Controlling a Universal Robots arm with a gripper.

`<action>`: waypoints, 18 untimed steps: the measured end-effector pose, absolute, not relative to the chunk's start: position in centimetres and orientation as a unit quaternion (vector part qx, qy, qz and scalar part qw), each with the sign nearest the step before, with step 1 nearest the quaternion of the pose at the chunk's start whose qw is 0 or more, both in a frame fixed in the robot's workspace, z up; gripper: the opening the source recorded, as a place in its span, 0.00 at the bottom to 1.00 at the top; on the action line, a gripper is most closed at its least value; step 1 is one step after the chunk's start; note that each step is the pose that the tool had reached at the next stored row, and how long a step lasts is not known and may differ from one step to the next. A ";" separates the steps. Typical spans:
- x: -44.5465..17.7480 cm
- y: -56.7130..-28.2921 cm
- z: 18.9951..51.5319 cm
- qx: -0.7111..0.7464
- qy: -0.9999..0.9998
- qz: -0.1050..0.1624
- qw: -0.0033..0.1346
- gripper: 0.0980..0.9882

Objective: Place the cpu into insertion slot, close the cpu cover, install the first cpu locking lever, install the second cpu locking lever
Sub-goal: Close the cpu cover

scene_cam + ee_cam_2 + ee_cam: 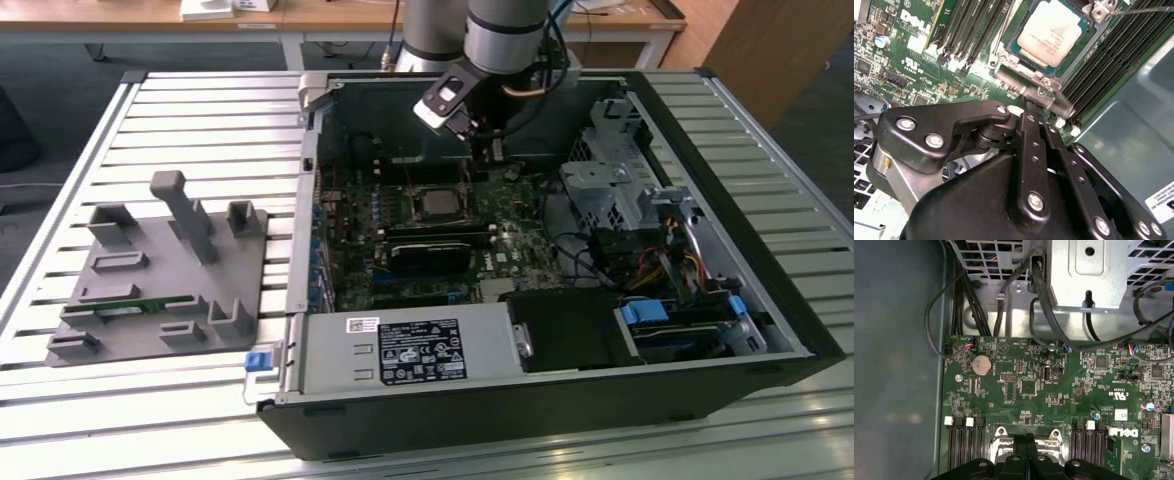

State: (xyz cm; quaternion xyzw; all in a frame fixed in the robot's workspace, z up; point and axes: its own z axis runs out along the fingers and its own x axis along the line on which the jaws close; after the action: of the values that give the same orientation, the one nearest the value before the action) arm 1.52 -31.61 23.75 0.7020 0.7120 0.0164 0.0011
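Black gripper linkage is looming closest in the second wrist view, its fingers pressing together with nothing showing between them. Their tips are touching down at the silver edge of the cpu cover.

In the exterior view, a computer case is lying open on a slatted table. It is holding a green board, a metal drive cage toward the exterior view's right, and a labelled power supply along the near wall. At the exterior view's left, a grey tray with upright posts is sitting well apart from the case.

Inside the case, the cpu is sitting flat in the insertion slot on the board, pale face up. The cover is standing raised beside it, leaving the chip uncovered. The chip is lying just beyond the fingertips, apart from them, with the cover's edge between.
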 end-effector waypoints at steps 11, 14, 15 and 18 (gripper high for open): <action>0.7 -31.6 23.4 0.702 0.712 0.016 0.001 0.01; -0.2 -31.6 23.2 0.702 0.712 0.016 0.001 0.01; -0.6 -31.6 23.2 0.702 0.712 0.016 0.001 0.01; -1.4 -31.6 23.1 0.702 0.712 0.016 0.001 0.01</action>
State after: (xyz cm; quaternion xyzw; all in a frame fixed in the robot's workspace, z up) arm -1.43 -31.60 23.13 0.7020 0.7120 0.0164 0.0010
